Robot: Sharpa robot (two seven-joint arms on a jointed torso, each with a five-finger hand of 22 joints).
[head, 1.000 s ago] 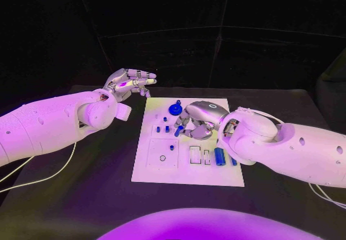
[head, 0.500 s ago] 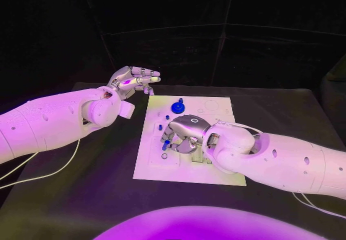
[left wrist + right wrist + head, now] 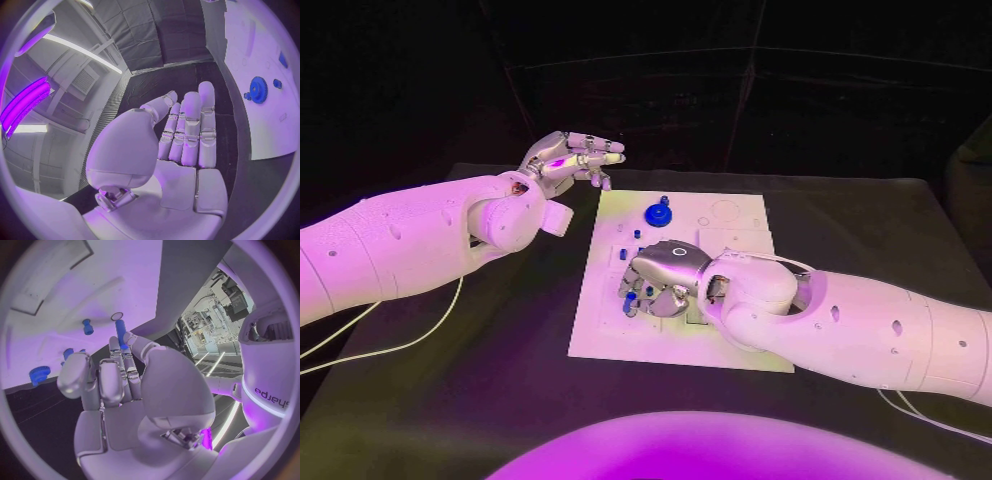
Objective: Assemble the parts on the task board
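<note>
The white task board (image 3: 737, 232) lies in the middle of the black table. A blue gear (image 3: 658, 213) stands at its far end, with small blue pegs (image 3: 620, 253) nearby. My right hand (image 3: 664, 280) hovers low over the board's left-middle part and pinches a blue peg (image 3: 120, 335) between thumb and fingertips. The peg's tip points at a small round hole (image 3: 116, 316) in the board (image 3: 69, 295). My left hand (image 3: 573, 158) hangs raised beyond the board's far-left corner, fingers (image 3: 190, 127) straight and holding nothing. The left wrist view shows the gear (image 3: 257, 90) too.
Another blue peg (image 3: 87, 326) stands in the board just beyond my right fingertips, and the gear (image 3: 39, 374) sits further off. A rectangular slot (image 3: 55, 261) lies past them. My right forearm (image 3: 862, 325) covers the board's near-right part. Black table (image 3: 488, 340) surrounds the board.
My right hand has carried the blue peg from the board's middle toward its near-left part and come lower. The left hand has barely moved.
</note>
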